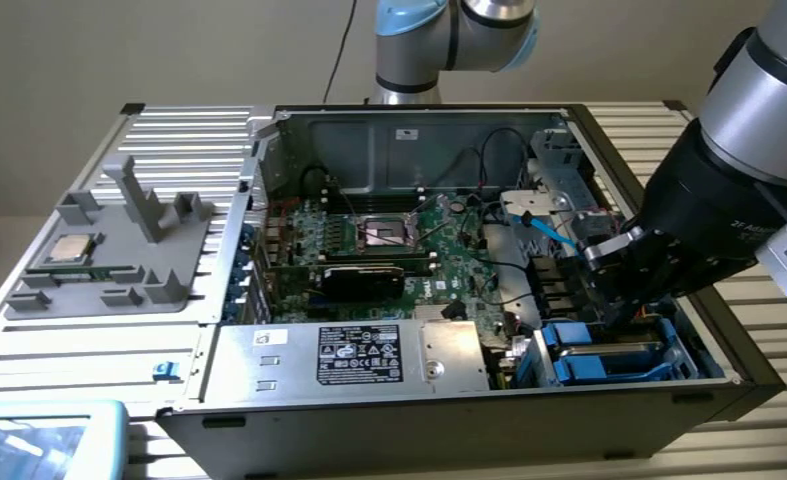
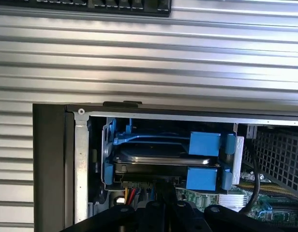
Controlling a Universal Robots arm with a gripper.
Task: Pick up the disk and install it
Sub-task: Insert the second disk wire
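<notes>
**Disk seated in the bay at the case's front corner**

One open case (image 1: 713,385) is seen on a slatted desk (image 1: 46,345). The gripper (image 1: 616,300) is lowered inside it, close against the side wall on the exterior view's right, its jaws drawn together and nothing seen clamped between them. Just below and beside it the blue bay (image 1: 607,362) is set, tight in the front corner on that side, hemmed by the front wall, the side wall and one silver box (image 1: 353,352). Little free room is left around the gripper; more is found above the board (image 1: 407,245) at the middle.

In the wrist view, one disk (image 2: 158,155) is seen standing on its edge within its blue carrier (image 2: 203,143), just inside the case's rim (image 2: 187,117), with cables (image 2: 132,195) plugged at its near edge.

Outside the case, at the desk's edge on the exterior view's left, one grey fixture (image 1: 126,260) is set, with one chip (image 1: 70,250) on it.
</notes>
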